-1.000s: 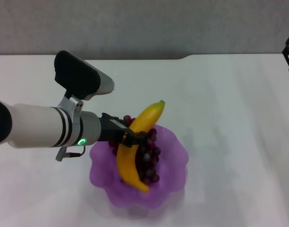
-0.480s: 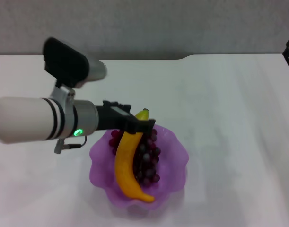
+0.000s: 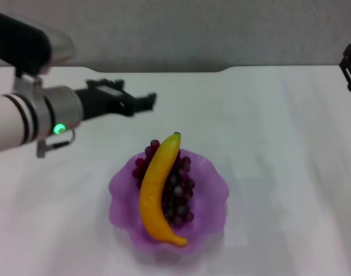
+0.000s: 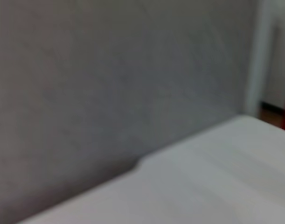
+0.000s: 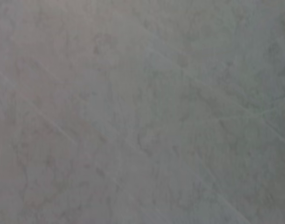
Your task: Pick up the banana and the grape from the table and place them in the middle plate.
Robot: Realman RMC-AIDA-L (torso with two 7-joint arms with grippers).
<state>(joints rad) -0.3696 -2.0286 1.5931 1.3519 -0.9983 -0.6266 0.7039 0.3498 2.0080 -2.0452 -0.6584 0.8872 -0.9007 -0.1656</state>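
Banana: it is lying inside the middle plate, across the top of the grape, with the greenish stem tip pointing toward the rear of the table and reaching past the plate rim; nothing is gripping it

Grape: the bunch is resting in the plate under and beside the banana, with a few berries showing at the rear rim

Middle plate: the purple scalloped bowl is standing on the table, near the front, and both fruits are being carried by it

Left gripper: it is being held above the table behind and to the left of the plate, well apart from the fruit; nothing is held in it, and how far the fingers are parted cannot be told

Right gripper: it is parked at the far right edge of the head view; only a small dark part is being shown, so its opening cannot be told

Wrist views: wall, tabletop, a bit of floor and a red object at the right edge are being shown, no fruit

Task state: it is judged as done, since both fruits are lying in the plate

Risk: the banana is only balanced on the round grapes, so it could be rolled off or slid over the rim if the plate is bumped or the table is shaken by the left arm
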